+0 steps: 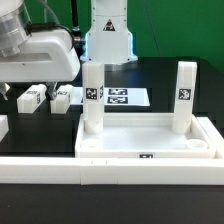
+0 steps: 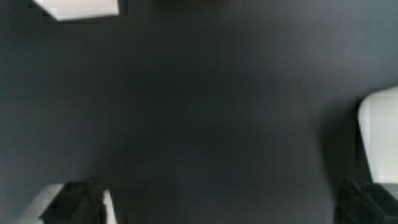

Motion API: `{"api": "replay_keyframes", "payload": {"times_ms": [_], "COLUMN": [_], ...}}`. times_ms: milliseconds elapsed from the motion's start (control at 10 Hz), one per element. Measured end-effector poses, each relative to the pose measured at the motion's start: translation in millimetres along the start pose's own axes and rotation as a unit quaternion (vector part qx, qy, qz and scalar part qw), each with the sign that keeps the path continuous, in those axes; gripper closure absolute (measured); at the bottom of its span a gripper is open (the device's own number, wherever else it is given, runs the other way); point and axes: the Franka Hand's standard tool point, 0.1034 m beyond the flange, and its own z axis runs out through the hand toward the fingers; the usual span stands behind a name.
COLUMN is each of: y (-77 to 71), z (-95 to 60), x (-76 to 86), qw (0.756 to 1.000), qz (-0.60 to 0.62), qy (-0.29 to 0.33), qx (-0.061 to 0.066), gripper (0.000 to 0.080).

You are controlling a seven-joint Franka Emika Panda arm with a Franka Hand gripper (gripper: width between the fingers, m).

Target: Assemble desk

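White desk top (image 1: pixel 140 140) long axis across exterior view; two legs (image 1: pixel 92 98) upright; jaws wide open, empty.

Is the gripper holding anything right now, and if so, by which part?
Nothing is held. The gripper is open, with only bare dark table between its fingers.
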Motion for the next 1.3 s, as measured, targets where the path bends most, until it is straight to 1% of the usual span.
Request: {"api": "replay_keyframes", "payload": {"times_ms": [100, 200, 300, 500, 600, 700, 800, 900, 1000, 1300], "y": [-9.4, -11.6, -7.9, -7.0, -3.3, 4.3, 8.7, 10.9, 13.3, 11.8], "z": [0.9, 2.1, 1.9, 3.8, 14.2, 22.3, 25.6, 28.3, 28.4, 29.7], "x": [6.2, 4.0, 4.0, 2.2, -13.2, -30.6, -38.8, -47.8, -46.2, -46.4], "qw": [1.000, 1.000, 1.000, 1.000, 0.999, 0.996, 0.994, 0.990, 0.990, 0.991], "qz": [-0.001, -0.015, -0.012, -0.008, 0.047, 0.075, 0.085, 0.099, 0.100, 0.099], "qy": [0.019, 0.014, 0.014, 0.012, -0.003, -0.025, -0.038, -0.058, -0.055, -0.056], "qx": [-0.016, -0.013, -0.013, -0.011, 0.026, 0.049, 0.059, 0.079, 0.077, 0.076], "gripper": [0.0150, 0.0150, 0.0150, 0.0150, 0.0150, 0.0150, 0.0150, 0.0150, 0.0150, 0.0150]}}
